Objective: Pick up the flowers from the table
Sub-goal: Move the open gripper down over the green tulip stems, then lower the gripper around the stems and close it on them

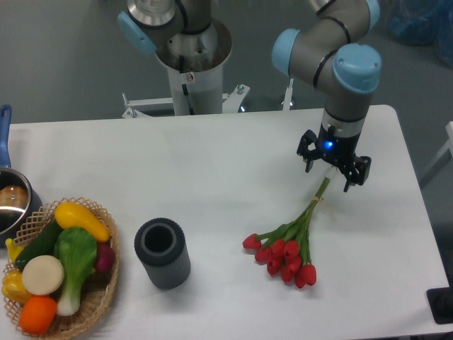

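Observation:
The flowers (290,244) lie on the white table (212,170), right of centre: red tulip buds at the lower end, thin green stems running up and to the right. My gripper (329,177) hangs open right over the upper stem ends, one finger on each side of them. The tips of the stems are hidden behind the gripper. Nothing is held between the fingers.
A dark grey ribbed cylinder (163,253) stands left of the flowers. A wicker basket (99,283) of toy vegetables sits at the front left, with a pot (10,202) behind it. The robot's base column (190,67) stands behind the table's far edge.

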Motion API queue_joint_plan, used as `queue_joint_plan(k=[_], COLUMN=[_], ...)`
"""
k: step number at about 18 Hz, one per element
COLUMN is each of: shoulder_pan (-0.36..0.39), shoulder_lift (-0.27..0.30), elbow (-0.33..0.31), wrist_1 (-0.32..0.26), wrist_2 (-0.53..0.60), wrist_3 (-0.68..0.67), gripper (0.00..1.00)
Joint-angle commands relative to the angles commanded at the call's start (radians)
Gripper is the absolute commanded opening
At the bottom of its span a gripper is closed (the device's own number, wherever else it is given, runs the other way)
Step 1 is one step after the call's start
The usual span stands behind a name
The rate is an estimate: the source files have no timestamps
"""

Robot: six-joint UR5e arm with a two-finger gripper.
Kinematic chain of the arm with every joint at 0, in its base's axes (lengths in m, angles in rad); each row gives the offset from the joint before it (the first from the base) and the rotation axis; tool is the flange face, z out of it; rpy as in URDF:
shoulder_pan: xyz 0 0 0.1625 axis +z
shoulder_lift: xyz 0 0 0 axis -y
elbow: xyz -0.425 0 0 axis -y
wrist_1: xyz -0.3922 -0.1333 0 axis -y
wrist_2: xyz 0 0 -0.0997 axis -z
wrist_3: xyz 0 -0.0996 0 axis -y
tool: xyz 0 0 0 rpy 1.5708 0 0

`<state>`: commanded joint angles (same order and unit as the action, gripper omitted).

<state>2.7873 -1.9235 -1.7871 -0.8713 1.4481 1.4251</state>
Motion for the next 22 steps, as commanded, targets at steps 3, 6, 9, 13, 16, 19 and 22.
queue_joint_plan(k=[3,6,9,13,16,19,22], shoulder_pan=[-0.006,-0.017,-0.021,-0.031,-0.035,-0.035,-0.035], shoulder_lift=[-0.023,-0.051,-0.069,-0.094,-0.115,-0.123,-0.13], elbow=[0.003,0.008,0.012,0.034,0.043,0.035,0.031], wrist_1=[0.006,0.011,0.02,0.025,0.025,0.025,0.025], wrist_2=[0.0,-0.002,-0.003,-0.005,-0.006,-0.047,-0.046], wrist_3=[-0.011,-0.014,-0.017,-0.034,-0.043,-0.075,-0.075], gripper=[1.0,1.0,1.0,1.0,1.0,1.0,1.0])
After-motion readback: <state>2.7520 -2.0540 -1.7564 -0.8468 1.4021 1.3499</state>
